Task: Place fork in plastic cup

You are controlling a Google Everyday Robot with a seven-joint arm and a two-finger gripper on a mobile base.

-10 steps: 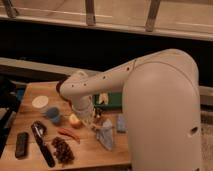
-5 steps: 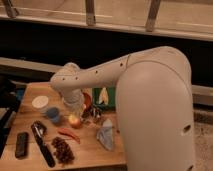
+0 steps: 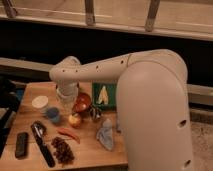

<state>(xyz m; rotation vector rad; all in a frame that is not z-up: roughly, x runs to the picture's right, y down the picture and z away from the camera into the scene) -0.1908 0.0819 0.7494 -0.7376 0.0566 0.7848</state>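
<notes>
Camera view: pincer [image 3: 67,102] beside plastic cup [image 3: 52,114]

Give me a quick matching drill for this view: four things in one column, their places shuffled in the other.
1 gripper
2 chili
3 cloth
4 green packet

A behind the cloth, beside the bowl
B between tool and cloth
C hanging between cup and bowl
D at the table's front right

Pairs: 1-C, 2-B, 3-D, 4-A

Wooden table [image 3: 29,93] before a dark wall [image 3: 50,44], metal railing [image 3: 89,13] above.
</notes>
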